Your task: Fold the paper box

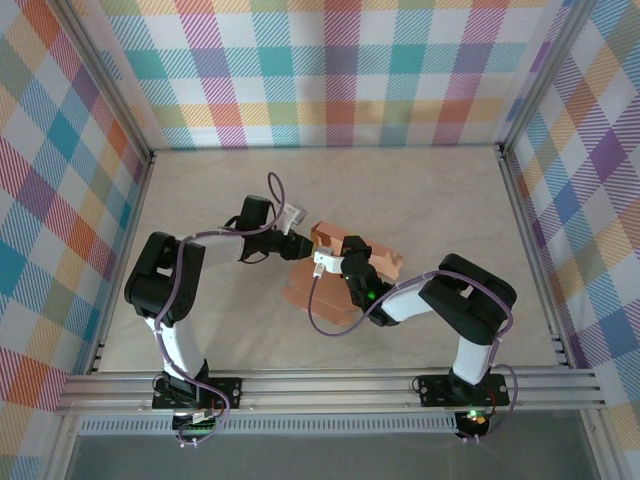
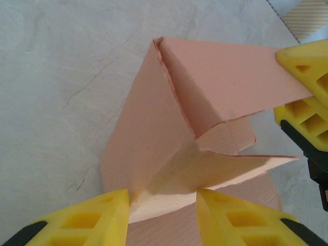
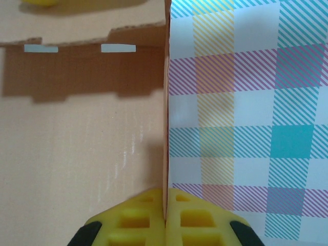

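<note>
The paper box [image 1: 384,260] is salmon-orange card, partly folded, in the middle of the table with one panel lying flat toward the front. My left gripper [image 1: 303,246] meets it from the left. In the left wrist view the jaws [image 2: 163,207] stand a flap's width apart, with a bent flap of the paper box [image 2: 154,128] beyond and between them, not yet gripped. My right gripper [image 1: 340,258] is shut on a raised panel's thin edge [image 3: 165,202]. That panel [image 3: 82,128] has two slots near its top. The right gripper's yellow fingers [image 2: 307,66] pinch the upper panel's far end.
Plaid walls [image 1: 330,70] and aluminium frame posts enclose the beige tabletop [image 1: 440,190] on three sides. A metal rail [image 1: 330,385] runs along the near edge by both arm bases. Open table lies behind and to either side of the box.
</note>
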Tool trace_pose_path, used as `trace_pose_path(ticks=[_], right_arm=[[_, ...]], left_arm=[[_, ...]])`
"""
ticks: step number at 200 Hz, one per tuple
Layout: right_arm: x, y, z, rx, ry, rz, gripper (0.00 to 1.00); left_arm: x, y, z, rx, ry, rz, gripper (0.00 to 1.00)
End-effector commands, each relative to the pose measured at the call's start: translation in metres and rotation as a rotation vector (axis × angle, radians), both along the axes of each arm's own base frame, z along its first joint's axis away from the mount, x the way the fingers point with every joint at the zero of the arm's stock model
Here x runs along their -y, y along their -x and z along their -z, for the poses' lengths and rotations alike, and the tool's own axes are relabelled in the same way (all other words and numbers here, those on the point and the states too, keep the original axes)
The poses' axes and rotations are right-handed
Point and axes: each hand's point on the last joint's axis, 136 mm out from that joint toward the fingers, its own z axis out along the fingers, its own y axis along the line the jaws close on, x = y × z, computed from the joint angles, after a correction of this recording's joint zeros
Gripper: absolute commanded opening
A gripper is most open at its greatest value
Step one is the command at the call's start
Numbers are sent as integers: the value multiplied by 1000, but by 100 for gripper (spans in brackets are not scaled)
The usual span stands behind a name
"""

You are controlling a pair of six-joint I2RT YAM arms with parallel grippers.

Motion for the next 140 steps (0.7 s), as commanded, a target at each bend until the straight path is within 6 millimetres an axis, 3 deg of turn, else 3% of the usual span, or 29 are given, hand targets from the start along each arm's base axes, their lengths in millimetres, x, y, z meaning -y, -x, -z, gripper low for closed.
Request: trace_pose_path(ticks=[1,43,87,140], right_arm=[[-1,-2,-15,23,-51,13,0],[-3,-4,-16,23,-55,14,0],[-5,-3,-17,17,-63,10,0],[-7,-2,-17,10,-68,8,0]], left_arm=[[8,4,3,-13,5,24,37],[11,4,5,9,0,-16,35],[6,-9,14,26,-34,-106,33],[12,-10,11,64,-39,-129,32]])
